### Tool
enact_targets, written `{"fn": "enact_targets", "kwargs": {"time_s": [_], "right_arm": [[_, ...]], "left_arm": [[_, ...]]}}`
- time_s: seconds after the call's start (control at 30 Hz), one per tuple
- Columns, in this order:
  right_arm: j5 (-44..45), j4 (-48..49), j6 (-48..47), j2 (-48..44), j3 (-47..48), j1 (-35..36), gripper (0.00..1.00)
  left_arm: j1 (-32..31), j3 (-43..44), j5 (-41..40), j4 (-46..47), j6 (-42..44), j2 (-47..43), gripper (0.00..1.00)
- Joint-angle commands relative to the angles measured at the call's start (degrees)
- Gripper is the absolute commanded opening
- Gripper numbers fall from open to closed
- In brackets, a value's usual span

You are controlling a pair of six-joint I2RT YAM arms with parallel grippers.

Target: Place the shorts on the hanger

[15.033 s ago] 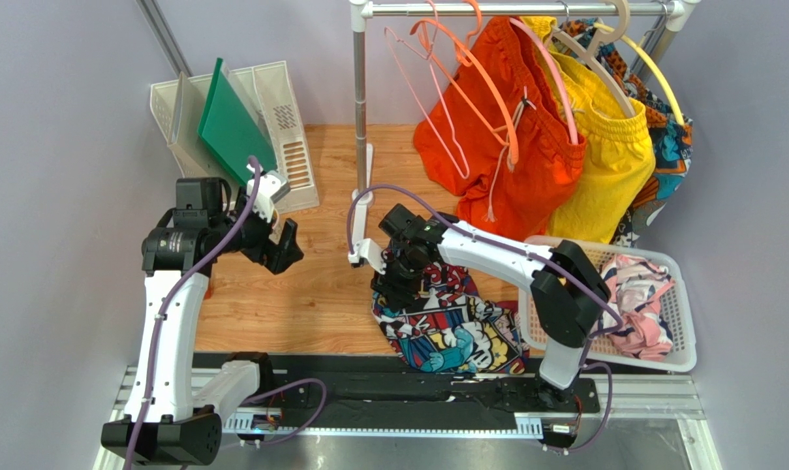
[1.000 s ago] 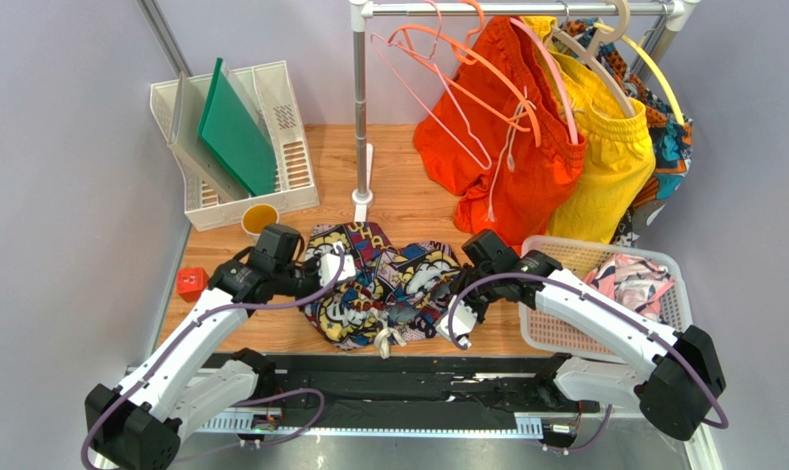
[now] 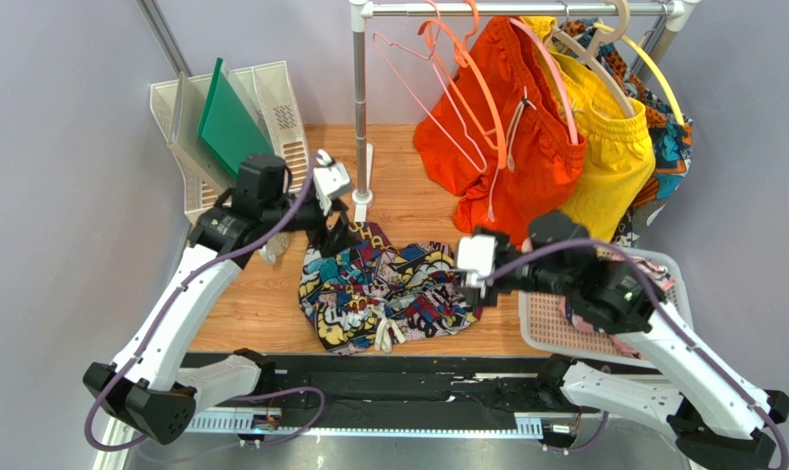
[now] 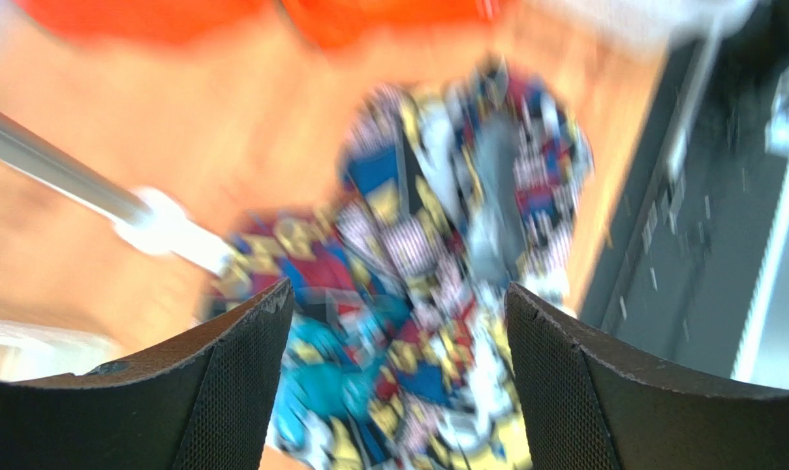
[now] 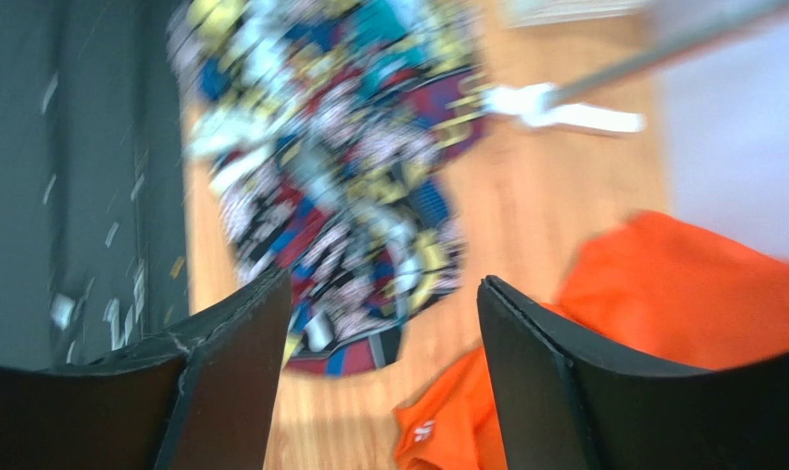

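On the table (image 3: 256, 308), shorts (image 3: 383, 289) lie loose; wrist views show left claw (image 4: 398, 294), right claw (image 5: 383, 284) apart.

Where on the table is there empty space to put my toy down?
Bare wood shows between the rack foot and the hanging orange shorts, and at the near left, between the left arm and the comic-print shorts. The right side is crowded by the white basket.

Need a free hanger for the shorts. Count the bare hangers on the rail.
2. A thin pale pink hanger hangs leftmost on the rail; a thicker orange hanger is just right of it. The rest carry clothes and may hide more.
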Motion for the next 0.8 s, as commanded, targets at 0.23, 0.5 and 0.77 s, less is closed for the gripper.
{"fn": "enact_targets", "kwargs": {"time_s": [0.23,0.5,0.77], "right_arm": [[-5.4,10.4,36.4,23.7,44.0,-23.4,0.69],[-6.2,16.1,47.2,35.1,55.1,-23.6,0.63],[2.8,17.3,49.0,38.9,54.5,-23.5,0.62]], "left_arm": [[0.6,17.6,-5.7,7.8,-6.3,-1.1,0.87],[1.8,16.5,-5.1,7.8,-7.1,-3.4,0.87],[2.5,15.6,-4.3,9.2,-8.6,-3.4,0.87]]}}
